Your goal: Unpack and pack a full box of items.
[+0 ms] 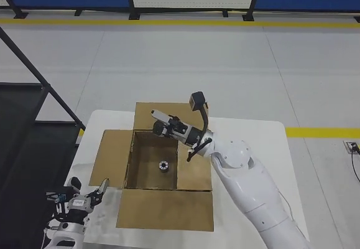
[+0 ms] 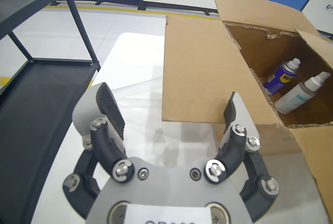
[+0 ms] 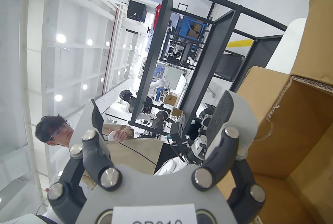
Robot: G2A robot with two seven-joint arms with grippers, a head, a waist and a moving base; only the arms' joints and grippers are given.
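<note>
Open box (image 1: pixel 167 210), right hand (image 1: pixel 159 122) spread, empty, above far flap

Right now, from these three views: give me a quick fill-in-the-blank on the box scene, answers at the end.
1. The cardboard box stands on the white table with its flaps ___.
2. In the left wrist view, ___ containers lean inside it: a spray can and a spray bottle.
3. The spray can's body is ___.
4. The left gripper and the right gripper are both open and hold ___.

Missing words: open; two; blue; nothing.
</note>
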